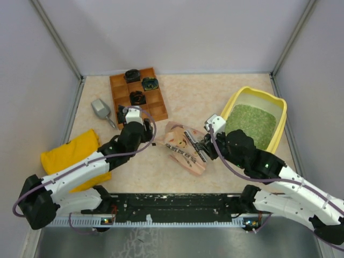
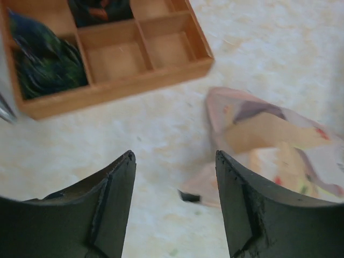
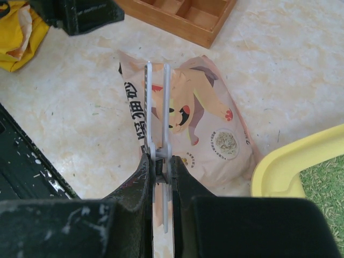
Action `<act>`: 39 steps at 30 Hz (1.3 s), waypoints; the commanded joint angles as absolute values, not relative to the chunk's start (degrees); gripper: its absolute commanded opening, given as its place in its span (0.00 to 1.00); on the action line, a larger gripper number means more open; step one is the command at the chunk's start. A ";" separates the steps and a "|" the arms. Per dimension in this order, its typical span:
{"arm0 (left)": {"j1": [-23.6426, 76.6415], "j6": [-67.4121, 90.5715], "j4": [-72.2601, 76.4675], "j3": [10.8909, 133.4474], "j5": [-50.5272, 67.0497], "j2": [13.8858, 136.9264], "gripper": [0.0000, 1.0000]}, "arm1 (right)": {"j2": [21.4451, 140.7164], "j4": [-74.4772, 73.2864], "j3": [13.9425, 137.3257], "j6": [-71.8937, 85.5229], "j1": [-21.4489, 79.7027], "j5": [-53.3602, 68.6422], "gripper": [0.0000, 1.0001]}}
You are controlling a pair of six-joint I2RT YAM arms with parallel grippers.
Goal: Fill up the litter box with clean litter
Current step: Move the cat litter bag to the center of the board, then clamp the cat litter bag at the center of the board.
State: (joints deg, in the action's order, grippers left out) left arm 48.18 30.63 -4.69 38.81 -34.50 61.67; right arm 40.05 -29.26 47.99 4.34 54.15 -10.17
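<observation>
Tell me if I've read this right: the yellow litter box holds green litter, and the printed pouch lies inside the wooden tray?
Not quite. The printed pouch lies on the table near the wooden compartment tray, not inside it, as the top view shows. The yellow litter box does hold green litter.

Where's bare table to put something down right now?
Free: back centre, between wooden tray and litter box; also the strip between pouch and black base rail. Crowded: left side, around scoop and yellow cloth bag.
</observation>
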 commanded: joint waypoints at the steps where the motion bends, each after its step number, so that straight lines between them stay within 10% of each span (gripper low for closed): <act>1: 42.25 0.58 -0.67 42.44 -32.30 63.12 0.67 | 40.23 -24.31 48.81 1.93 54.36 -7.77 0.00; 11: 39.00 -51.90 24.49 22.26 1.50 51.91 0.74 | 37.78 -26.64 50.74 -0.39 54.32 -8.05 0.00; 24: 30.81 -63.68 1.83 32.49 25.03 61.81 0.54 | 32.00 -25.93 48.07 -0.04 54.36 -7.36 0.00; 39: 28.48 -68.04 -5.21 35.99 32.38 68.38 0.56 | 31.34 -23.18 45.70 -0.97 54.32 -5.87 0.00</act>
State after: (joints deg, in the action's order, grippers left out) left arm 28.60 -64.99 -2.63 34.06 29.43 67.53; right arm 31.22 -28.25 45.25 -0.08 54.17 -7.03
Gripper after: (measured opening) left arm 0.559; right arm 0.081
